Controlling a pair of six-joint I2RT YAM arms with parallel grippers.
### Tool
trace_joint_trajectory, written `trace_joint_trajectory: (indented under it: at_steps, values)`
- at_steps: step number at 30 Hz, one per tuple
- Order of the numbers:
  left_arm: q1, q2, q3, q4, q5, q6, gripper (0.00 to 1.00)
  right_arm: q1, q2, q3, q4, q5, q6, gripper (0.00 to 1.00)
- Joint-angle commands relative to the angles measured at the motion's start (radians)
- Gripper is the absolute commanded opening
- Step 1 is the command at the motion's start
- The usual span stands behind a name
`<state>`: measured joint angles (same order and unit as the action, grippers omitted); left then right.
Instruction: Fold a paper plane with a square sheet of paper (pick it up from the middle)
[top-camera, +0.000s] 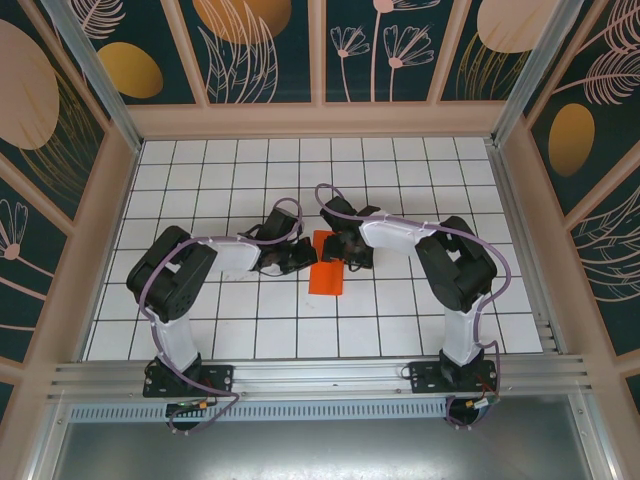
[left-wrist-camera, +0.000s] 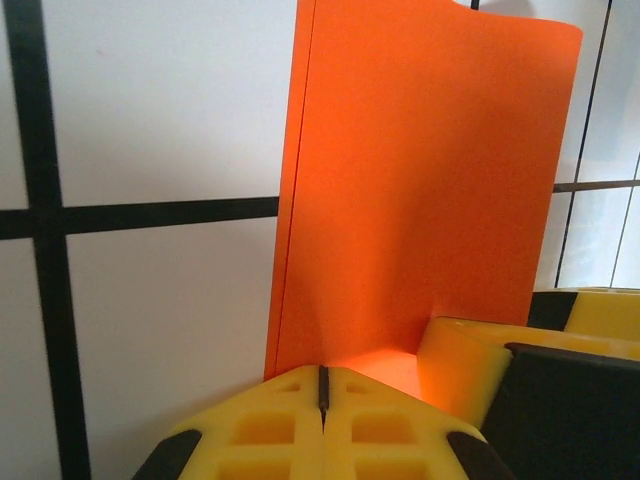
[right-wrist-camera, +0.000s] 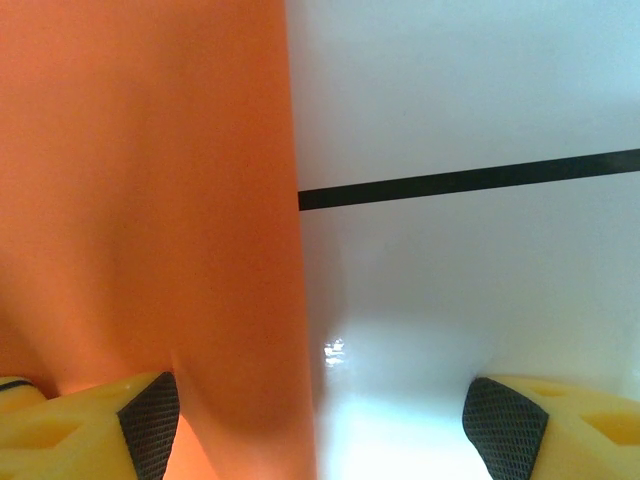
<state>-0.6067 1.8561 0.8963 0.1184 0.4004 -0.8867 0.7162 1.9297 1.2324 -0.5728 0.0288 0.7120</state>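
Observation:
The square sheet of paper (top-camera: 327, 272) is bright orange and lies folded into a narrow oblong near the middle of the tiled floor; it reads as a folded strip rather than a paper plane. In the left wrist view the paper (left-wrist-camera: 430, 200) shows a doubled edge on its left side. My left gripper (top-camera: 303, 258) (left-wrist-camera: 322, 388) is shut, its tips at the paper's left edge. My right gripper (top-camera: 345, 252) (right-wrist-camera: 320, 425) stands open over the paper's (right-wrist-camera: 150, 200) long edge. Its left finger (right-wrist-camera: 140, 420) presses on the orange surface, and the right finger (right-wrist-camera: 510, 420) is over bare tile.
The white tiled floor (top-camera: 250, 170) stretches free on all sides of the paper. Patterned walls close in the back and sides, and an aluminium rail (top-camera: 320, 375) runs along the near edge by the arm bases. One yellow finger (left-wrist-camera: 465, 355) of the right gripper sits close beside my left tips.

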Motion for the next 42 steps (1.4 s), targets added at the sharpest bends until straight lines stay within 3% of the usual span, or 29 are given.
trace_joint_trajectory:
  at_steps: [1,9,17,18,21,27,29,34,42]
  values:
    - [-0.007,0.032,0.017,-0.055,-0.037,0.031,0.00,0.001,0.132,-0.077,0.065,-0.032,-0.002,0.82]
    - [-0.007,0.041,-0.017,-0.057,-0.061,0.035,0.00,0.002,0.105,-0.026,0.059,-0.018,-0.004,0.83]
    - [-0.007,0.038,-0.030,-0.058,-0.069,0.037,0.00,-0.045,-0.143,-0.013,0.190,-0.010,-0.002,0.86]
    - [-0.007,0.038,-0.030,-0.056,-0.069,0.036,0.00,-0.060,-0.178,-0.045,0.237,-0.060,0.003,0.86]
    - [-0.007,0.039,-0.028,-0.054,-0.071,0.037,0.00,-0.096,-0.249,-0.166,0.420,-0.251,0.034,0.70]
    - [-0.007,0.044,-0.022,-0.057,-0.071,0.040,0.00,-0.097,-0.282,-0.304,0.622,-0.410,0.094,0.31]
    - [-0.007,0.047,-0.023,-0.059,-0.069,0.042,0.00,-0.091,-0.276,-0.324,0.646,-0.420,0.104,0.24]
    - [-0.007,0.044,-0.034,-0.054,-0.068,0.041,0.00,-0.104,-0.249,-0.375,0.664,-0.429,0.110,0.18]
    - [-0.007,0.045,-0.040,-0.051,-0.067,0.041,0.00,-0.127,-0.223,-0.439,0.707,-0.452,0.093,0.17]
